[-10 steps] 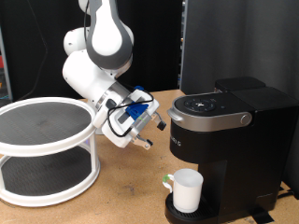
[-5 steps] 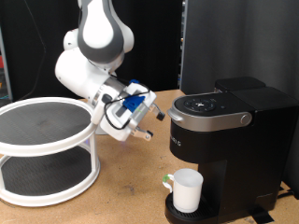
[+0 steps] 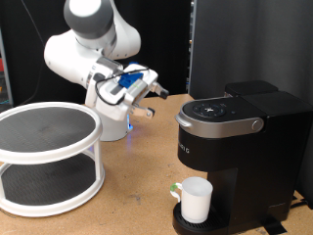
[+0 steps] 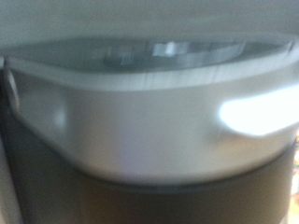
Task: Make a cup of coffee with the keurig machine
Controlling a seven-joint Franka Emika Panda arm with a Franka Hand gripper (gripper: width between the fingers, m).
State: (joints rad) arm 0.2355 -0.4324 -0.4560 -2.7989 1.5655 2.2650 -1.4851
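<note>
The keurig machine (image 3: 245, 147) stands at the exterior view's right, its silver-grey handle (image 3: 223, 124) down and closed. The cup (image 3: 196, 200), a white mug, stands on the drip tray under the brew head. My gripper (image 3: 154, 102) hangs in the air to the exterior view's left of the machine, around the level of its handle, apart from it. Its fingers look spread with nothing between them. The wrist view is a blurred close look at the machine's silver-grey handle (image 4: 149, 121); no fingers show there.
A white two-tier round rack (image 3: 44, 157) stands at the exterior view's left on the wooden table (image 3: 137, 196). A black panel (image 3: 249, 44) rises behind the machine.
My arm has swung up and towards the exterior view's left, lifting the gripper away from the front of the machine. The cup and machine have not moved.
</note>
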